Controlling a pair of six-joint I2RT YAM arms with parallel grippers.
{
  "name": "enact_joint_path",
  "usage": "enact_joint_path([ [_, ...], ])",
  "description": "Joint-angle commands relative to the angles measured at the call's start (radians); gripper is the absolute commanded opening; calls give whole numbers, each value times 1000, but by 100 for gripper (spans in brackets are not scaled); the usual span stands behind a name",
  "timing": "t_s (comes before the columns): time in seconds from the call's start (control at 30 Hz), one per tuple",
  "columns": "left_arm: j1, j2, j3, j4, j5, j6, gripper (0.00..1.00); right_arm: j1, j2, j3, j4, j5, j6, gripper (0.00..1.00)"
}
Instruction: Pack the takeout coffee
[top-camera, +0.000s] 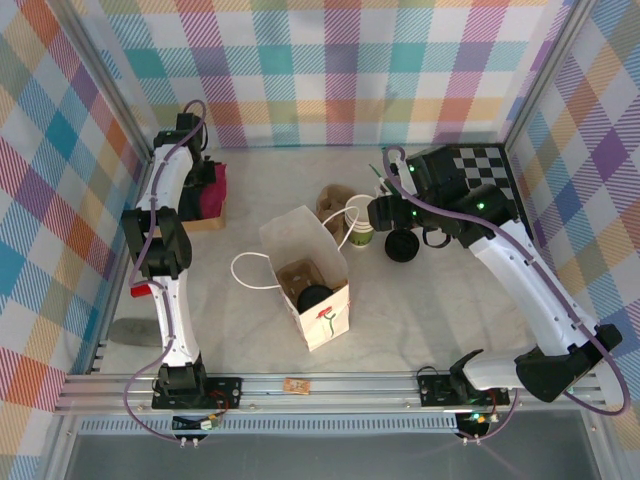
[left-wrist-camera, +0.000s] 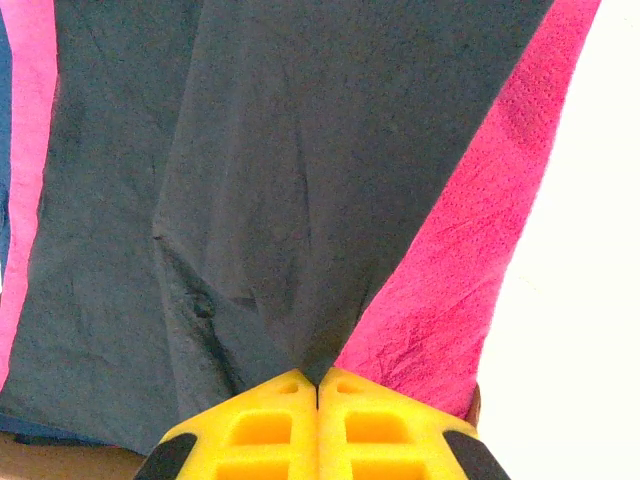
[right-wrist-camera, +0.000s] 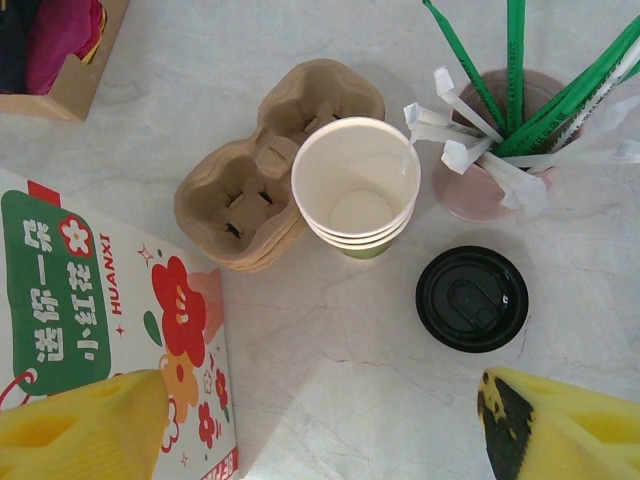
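Because the white paper bag (top-camera: 322, 322) stands open-mouthed at the table's centre, nearest the arm bases, its contents can be seen from above. The takeout coffee (top-camera: 313, 296), known by its round black lid, sits inside beside a brown cardboard carrier (top-camera: 297, 272), so the cup seems packed. At about two o'clock from the bag, the right gripper (right-wrist-camera: 322, 400) hangs with its yellow fingers spread wide and holding nothing. Below it are a stack of lidless cups (right-wrist-camera: 357, 190), spare carriers (right-wrist-camera: 250, 190), a loose black lid (right-wrist-camera: 471, 297) and a pink holder of straws (right-wrist-camera: 480, 195). Farthest off, at ten o'clock, the left gripper (left-wrist-camera: 318, 380) is pressed together, pinching a dark grey napkin (left-wrist-camera: 300, 200) that lies over pink napkins (left-wrist-camera: 470, 270), likely to add it to the bag.
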Motion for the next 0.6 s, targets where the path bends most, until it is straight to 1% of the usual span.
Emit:
enact_joint_path([
  [0.0, 16, -93, 30, -14, 13, -10, 0, -7, -27, -4, 24, -2, -10, 81],
  [0.33, 16, -254, 34, -49, 7, -12, 0, -8, -47, -7, 29, -10, -16, 81],
  [0.57, 16, -344, 60, -78, 72, -31, 0, -7, -68, -2, 24, -9, -16, 81],
])
